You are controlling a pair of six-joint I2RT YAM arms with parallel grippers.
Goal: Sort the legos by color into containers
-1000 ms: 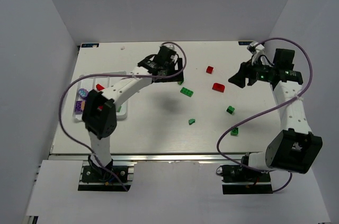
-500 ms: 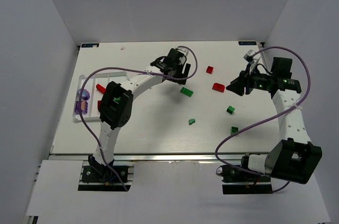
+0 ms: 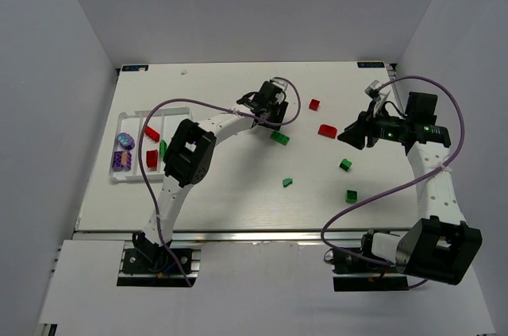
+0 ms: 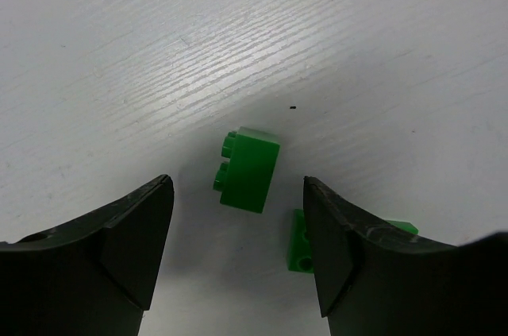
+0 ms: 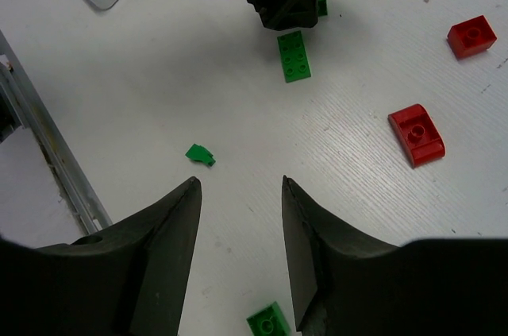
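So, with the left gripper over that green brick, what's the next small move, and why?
Probably lower the left gripper a little and close on the green brick. The left wrist view shows that brick lying on the table between the open fingers, touching neither. A second green brick sits close beside one finger, so a straight descent seems safest.

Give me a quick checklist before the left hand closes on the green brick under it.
1. Green brick sits between the fingers of the left hand, gaps on both sides: ok.
2. Left hand open, not touching that brick: ok.
3. Second green brick clear of the fingers: not ok; it lies right at one finger, partly hidden.
4. Right hand open, empty, apart from the left one: ok.
5. Room for green in the tray: cannot tell; the left arm covers part of it.
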